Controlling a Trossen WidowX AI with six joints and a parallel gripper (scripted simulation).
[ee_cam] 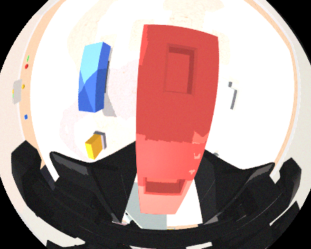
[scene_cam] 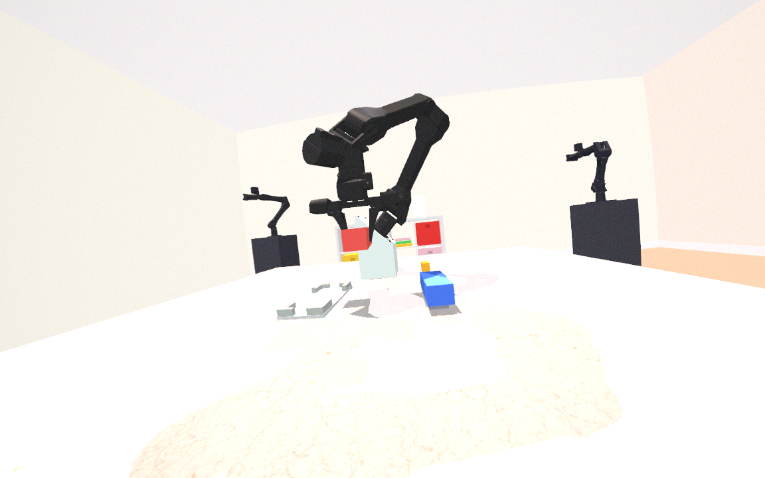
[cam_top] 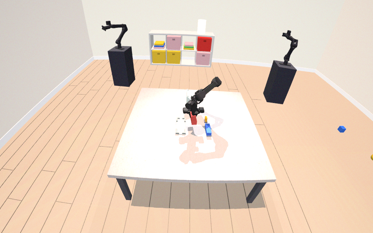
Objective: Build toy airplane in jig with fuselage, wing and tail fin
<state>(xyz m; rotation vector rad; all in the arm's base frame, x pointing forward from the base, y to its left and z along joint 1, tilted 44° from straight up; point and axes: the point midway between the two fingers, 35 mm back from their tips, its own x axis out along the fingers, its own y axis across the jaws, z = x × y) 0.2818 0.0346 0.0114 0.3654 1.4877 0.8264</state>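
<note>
White tabletop [cam_top: 150, 156] [scene_cam: 224, 368]; fingers [cam_top: 193, 113] [scene_cam: 356, 233] grip red fuselage [cam_top: 193, 119] [scene_cam: 354, 239] [ee_cam: 176, 114], seemingly raised

1. Arm [cam_top: 209, 86] [scene_cam: 409, 113]: black overall, thick angular links joined by rounded joint housings.
2. Wrist end: dark cylindrical housing, blunt-faced, above a blocky section.
3. Pincer [cam_top: 193, 113] [scene_cam: 355, 228] [ee_cam: 167, 173]: black, wide crossbar with rounded ends; two fingers, broad at the root, tapering toward the tips.
4. Fine surface markings: too small to tell.

Pale, plank-patterned, wood-look flooring [cam_top: 74, 127] is seen; a matt, smooth finish is shown by the red, plastic-looking, socketed block [cam_top: 193, 119] [scene_cam: 354, 239] [ee_cam: 174, 114].
</note>
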